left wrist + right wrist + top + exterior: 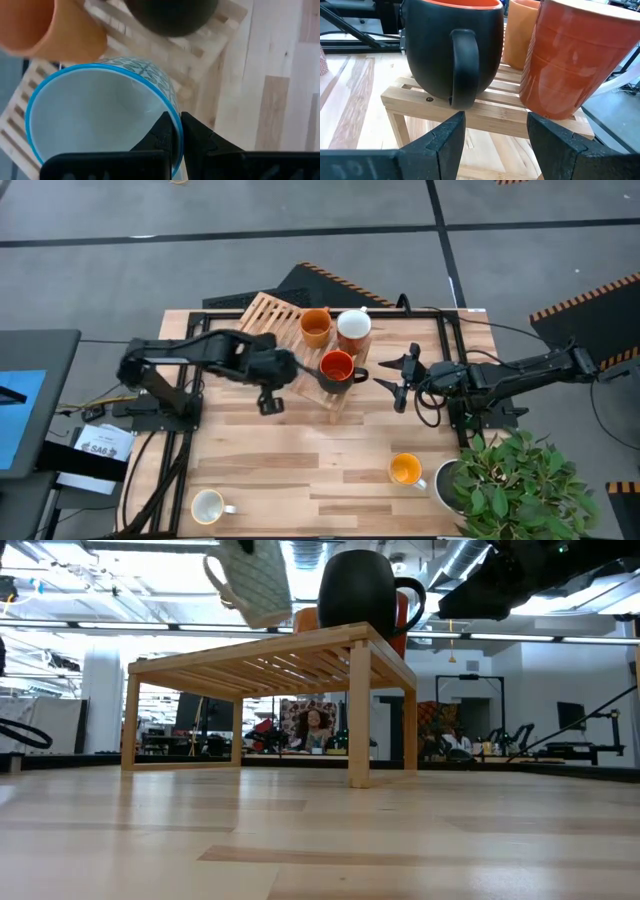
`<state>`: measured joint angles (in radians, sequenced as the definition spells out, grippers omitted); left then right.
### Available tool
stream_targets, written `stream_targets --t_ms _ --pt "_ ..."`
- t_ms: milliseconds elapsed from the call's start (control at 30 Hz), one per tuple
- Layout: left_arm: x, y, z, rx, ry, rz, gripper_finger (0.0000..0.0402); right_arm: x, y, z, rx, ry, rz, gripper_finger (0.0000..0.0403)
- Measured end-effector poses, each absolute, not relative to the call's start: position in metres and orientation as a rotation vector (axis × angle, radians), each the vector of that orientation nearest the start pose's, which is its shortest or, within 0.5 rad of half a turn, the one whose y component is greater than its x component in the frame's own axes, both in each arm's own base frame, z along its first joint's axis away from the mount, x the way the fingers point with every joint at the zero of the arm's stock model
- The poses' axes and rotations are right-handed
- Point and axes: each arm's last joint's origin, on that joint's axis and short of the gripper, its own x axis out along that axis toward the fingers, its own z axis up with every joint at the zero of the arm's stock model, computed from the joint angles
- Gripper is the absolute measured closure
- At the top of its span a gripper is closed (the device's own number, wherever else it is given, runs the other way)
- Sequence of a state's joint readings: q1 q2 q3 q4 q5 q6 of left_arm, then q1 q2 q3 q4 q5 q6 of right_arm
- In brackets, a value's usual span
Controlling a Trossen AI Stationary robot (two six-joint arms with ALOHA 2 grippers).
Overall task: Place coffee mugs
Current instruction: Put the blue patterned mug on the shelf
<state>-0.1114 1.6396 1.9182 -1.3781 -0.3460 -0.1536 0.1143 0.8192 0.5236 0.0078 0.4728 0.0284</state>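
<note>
At the near left of the table (300, 460) a cream-white mug (207, 505) stands upright, mouth up, its handle pointing toward the right side; nothing shows inside it.

Further back, the left hand (175, 131) hangs over the left part of the slatted wooden rack (272, 317). Its fingers are pinched tight on the rim of the pale blue-grey mug (100, 117), one finger inside and one outside. That mug has a bright blue rim and a patterned outer wall. In the low view it hangs tilted above the rack, handle to the left; the wrist camera looks into its white inside, where nothing shows.

Three mugs stand upright on the rack, all mouth up. The brownish-orange mug (315, 326) is at the back. Just beside it to the right is the terracotta mug (353, 326) with white inside. In front of those two, near the rack's front corner, sits the dark mug (337, 367) with red inside, its handle pointing right, straight at the right hand (400, 372).

The right hand is just right of the rack, level with the dark mug, fingers partly open just short of that handle and touching nothing.

Near the right front, the bright orange-yellow mug (405, 469) stands upright, handle pointing right toward a white pot holding a green leafy plant (515, 480).
</note>
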Motion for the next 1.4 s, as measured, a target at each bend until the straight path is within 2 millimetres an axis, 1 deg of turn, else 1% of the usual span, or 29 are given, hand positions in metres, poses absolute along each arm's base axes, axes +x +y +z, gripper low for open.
stream_targets --t_ms 167,267,367,533,700,1067,1400 --pt "0.321 -0.014 0.404 0.128 1.074 0.256 0.0401 0.182 0.008 0.256 -0.056 0.272 -0.36 0.0163" --pt "0.331 -0.008 0.396 0.128 1.101 0.225 0.0401 0.182 0.008 0.256 -0.056 0.272 -0.36 0.0163" --pt "0.337 -0.003 0.389 0.141 1.135 0.227 0.0401 0.182 0.008 0.256 -0.056 0.272 -0.36 0.0163" --pt "0.34 0.002 0.386 0.144 1.144 0.238 0.0398 0.182 0.008 0.256 -0.056 0.273 -0.36 0.0163" --pt "0.341 0.002 0.385 0.161 1.145 0.225 0.0388 0.182 0.008 0.256 -0.056 0.272 -0.36 0.0163" --pt "0.341 0.003 0.385 0.211 1.152 0.195 0.0383 0.182 0.008 0.256 -0.051 0.271 -0.361 0.0163" --pt "0.341 0.016 0.385 0.214 1.159 0.206 0.0382 0.182 0.008 0.256 -0.051 0.271 -0.36 0.0163"
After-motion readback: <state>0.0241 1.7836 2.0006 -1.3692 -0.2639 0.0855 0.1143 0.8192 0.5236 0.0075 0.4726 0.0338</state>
